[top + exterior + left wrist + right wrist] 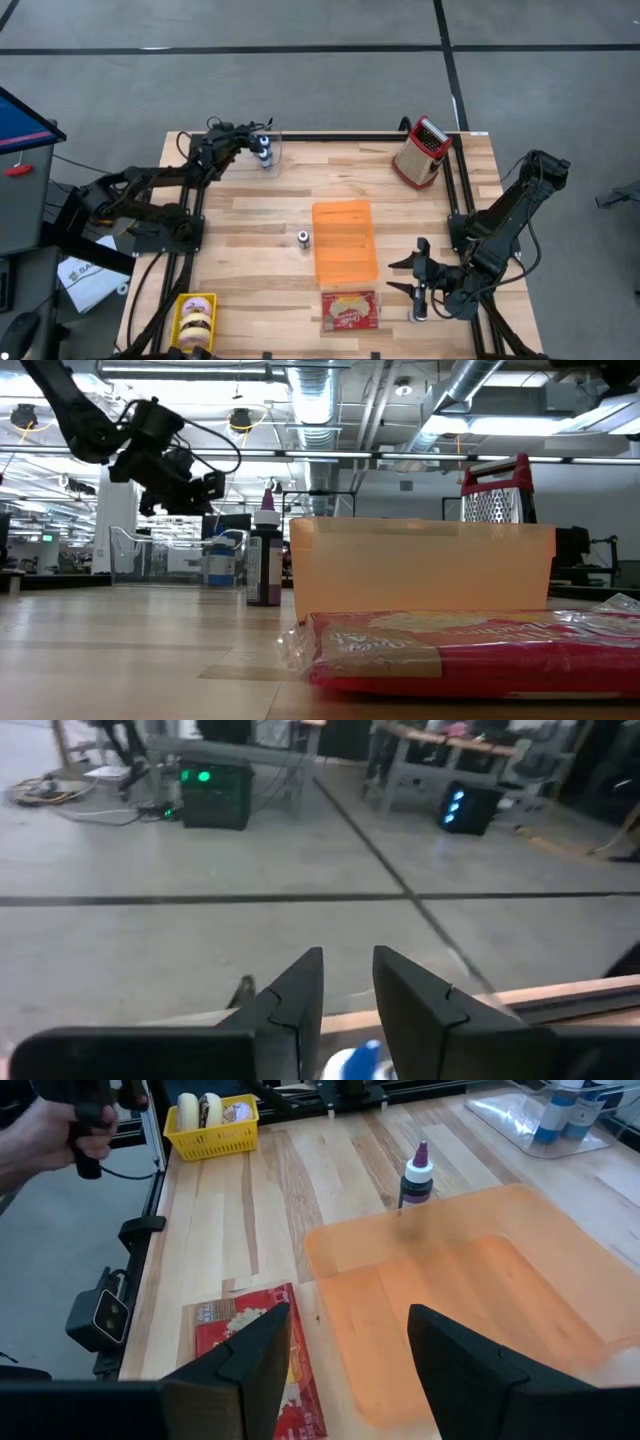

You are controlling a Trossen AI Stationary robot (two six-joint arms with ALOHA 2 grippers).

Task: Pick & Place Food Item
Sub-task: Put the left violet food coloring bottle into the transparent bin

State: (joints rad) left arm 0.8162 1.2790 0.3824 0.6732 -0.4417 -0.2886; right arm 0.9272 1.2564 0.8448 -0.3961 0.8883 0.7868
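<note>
You had the right hand (408,276) low over the counter (255,230) near its front right corner, fingers partly open and holding nothing. It faced across the counter, so its wrist camera took in both the red food packet (248,1342) and the orange tray (470,1295). That looked like a set-up for reaching the packet, not a grasp yet.

The packet (349,310) lay flat at the front edge, just beside the near end of the orange tray (344,240), with its crinkled wrapper resting on the wood. You probably meant the tray as the drop spot, since it sat empty right next to the packet.

The left hand (258,140) was moving at the far left corner above a clear bin (272,152) of bottles, fingers a narrow gap apart and empty, well out of the way.

A small dark bottle (303,238) stood just left of the tray, a grater (421,152) at the far right, and a yellow basket (194,322) at the front left. A person's hand (50,1135) held a controller off the counter.
</note>
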